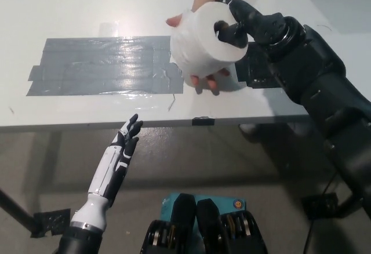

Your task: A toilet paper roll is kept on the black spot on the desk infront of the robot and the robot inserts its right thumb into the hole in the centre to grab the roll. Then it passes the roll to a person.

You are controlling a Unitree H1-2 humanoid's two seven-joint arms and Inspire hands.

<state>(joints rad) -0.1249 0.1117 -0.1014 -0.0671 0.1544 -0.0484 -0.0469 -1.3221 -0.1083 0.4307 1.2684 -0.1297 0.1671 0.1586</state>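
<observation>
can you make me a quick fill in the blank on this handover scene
1. The black right hand holds the toilet paper roll by a digit in its centre ____.
2. A person's hand is ____ the roll, palm up.
3. The white left hand rests below the table edge, holding ____.

Missing words: hole; under; nothing

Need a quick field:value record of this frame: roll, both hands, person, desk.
roll: toilet paper roll held above the desk, over the person's palm
right hand: black right hand shut on the roll, thumb in the centre hole
left hand: white left hand resting low, below the desk edge, open
person: person's hand palm up under the roll, fingertips showing below it
desk: white desk, grey tape patch, black spot mostly hidden by the arm
</observation>
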